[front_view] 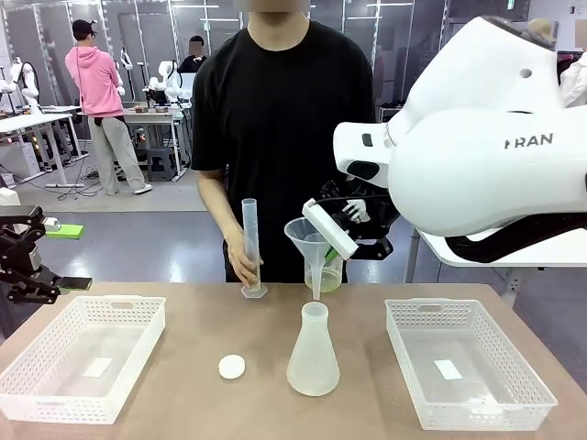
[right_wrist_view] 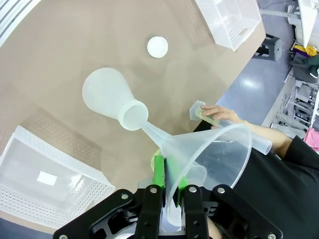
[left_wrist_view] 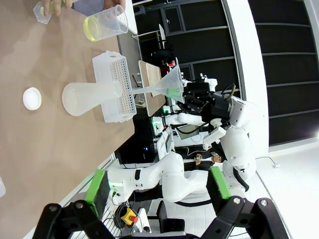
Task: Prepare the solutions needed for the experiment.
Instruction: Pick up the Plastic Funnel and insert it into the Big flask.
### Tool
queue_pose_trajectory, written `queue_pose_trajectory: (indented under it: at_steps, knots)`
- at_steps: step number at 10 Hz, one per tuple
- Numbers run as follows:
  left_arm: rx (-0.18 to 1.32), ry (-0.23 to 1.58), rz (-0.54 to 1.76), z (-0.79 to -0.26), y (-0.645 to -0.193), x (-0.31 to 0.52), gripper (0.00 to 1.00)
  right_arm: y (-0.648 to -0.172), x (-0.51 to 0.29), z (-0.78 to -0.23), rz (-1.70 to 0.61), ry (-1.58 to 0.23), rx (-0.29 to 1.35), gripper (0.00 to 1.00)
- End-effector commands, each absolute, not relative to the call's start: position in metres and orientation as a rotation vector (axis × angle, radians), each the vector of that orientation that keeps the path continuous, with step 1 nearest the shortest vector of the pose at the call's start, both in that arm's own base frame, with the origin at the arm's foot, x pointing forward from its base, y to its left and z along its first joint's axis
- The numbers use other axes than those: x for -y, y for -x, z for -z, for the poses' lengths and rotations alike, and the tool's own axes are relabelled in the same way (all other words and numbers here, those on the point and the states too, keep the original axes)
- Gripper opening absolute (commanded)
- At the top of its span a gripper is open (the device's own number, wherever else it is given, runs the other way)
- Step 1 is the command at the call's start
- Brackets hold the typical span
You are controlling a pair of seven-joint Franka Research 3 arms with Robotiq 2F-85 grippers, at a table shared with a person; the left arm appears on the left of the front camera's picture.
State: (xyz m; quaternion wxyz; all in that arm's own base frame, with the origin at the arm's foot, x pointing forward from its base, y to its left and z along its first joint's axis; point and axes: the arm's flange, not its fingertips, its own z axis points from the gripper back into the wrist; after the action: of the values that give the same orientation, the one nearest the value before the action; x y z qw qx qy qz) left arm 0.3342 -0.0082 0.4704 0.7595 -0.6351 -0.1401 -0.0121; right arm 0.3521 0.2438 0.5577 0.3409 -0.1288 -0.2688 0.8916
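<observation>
Nearest us, the flask (front_view: 313, 353) stands below our right pincer (right_wrist_view: 170, 175), which is clamped on the rim of the funnel (right_wrist_view: 219, 144). The tilted spout meets the flask's mouth, but we cannot tell if it is inside. We should seat the spout in the neck and level the funnel before pouring. Just beyond that pincer stands the beaker (front_view: 330, 273), holding the solutions (front_view: 328, 280) as a shallow yellow-green layer. Our left pincer (front_view: 69, 258) gapes wide, well aside.

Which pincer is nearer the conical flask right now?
Right. The right pincer holds the funnel just above the flask; the left pincer hangs open beyond the left basket.
</observation>
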Motion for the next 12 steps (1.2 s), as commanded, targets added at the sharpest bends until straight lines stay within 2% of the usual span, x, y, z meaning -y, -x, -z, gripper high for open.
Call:
queue_pose_trajectory:
  at_steps: [1, 12]
  knots:
    - [0.306, 1.398, 0.033, -0.471, -0.336, 0.009, 1.00, -0.361, -0.241, -0.547, -2.325, 0.312, 0.745, 0.06]
    - [0.306, 1.398, 0.033, -0.471, -0.336, 0.009, 1.00, -0.383, -0.239, -0.492, -2.279, 0.259, 0.742, 0.06]
